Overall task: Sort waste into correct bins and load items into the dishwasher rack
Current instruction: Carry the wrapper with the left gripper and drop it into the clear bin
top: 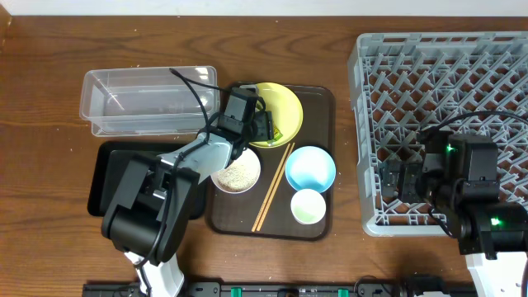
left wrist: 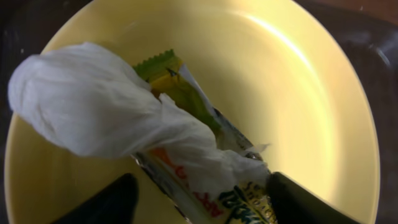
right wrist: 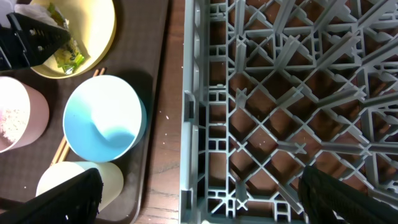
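My left gripper (top: 262, 125) hangs low over the round yellow plate (top: 285, 103), its jaws straddling the green-yellow wrapper (left wrist: 180, 93) and its white scrap (left wrist: 81, 106). The right finger (left wrist: 305, 202) touches the wrapper; the left finger (left wrist: 106, 202) stands a little off it, so the gripper is open. Rice fills the white bowl (top: 236, 173). The light blue bowl (top: 310, 167), the pale cup (top: 308, 205) and the chopsticks (top: 272, 188) lie on the brown tray. My right gripper (top: 400, 180) stands open and empty over the left wall of the grey rack (top: 445, 82).
The clear tub (top: 148, 99) stands at the back left, with the black tray (top: 107, 177) in front of it, partly under my left arm. The brown serving tray (top: 322, 99) holds the dishes between the bins and the rack.
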`<move>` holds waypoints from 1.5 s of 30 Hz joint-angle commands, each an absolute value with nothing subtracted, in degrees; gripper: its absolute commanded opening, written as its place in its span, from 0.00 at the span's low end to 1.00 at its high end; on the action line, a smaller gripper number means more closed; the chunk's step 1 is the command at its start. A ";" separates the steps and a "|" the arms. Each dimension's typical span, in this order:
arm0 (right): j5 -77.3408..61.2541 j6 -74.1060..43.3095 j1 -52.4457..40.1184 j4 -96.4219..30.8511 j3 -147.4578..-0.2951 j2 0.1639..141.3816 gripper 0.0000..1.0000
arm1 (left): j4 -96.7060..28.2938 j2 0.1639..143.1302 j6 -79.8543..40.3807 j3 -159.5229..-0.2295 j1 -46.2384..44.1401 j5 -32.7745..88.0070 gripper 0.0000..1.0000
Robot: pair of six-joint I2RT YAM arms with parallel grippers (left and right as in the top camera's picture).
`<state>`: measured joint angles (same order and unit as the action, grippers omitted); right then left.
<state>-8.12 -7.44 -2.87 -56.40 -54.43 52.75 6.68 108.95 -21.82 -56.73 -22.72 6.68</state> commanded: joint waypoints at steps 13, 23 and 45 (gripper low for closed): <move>-8.43 -8.12 -3.40 -56.62 -55.48 52.56 0.99 | 1.23 99.61 -21.71 -57.78 -22.57 7.40 0.06; -8.43 -8.12 -3.40 -56.62 -55.48 52.56 0.99 | -7.16 84.53 -21.74 -57.78 -20.58 5.72 0.06; -8.45 -8.14 -3.40 -56.62 -55.48 52.56 0.99 | -4.27 81.82 -21.08 -57.76 1.48 -2.22 0.38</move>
<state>-8.12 -7.44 -2.87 -56.53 -54.43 52.75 -5.63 79.57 -21.69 -56.84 -0.12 -0.23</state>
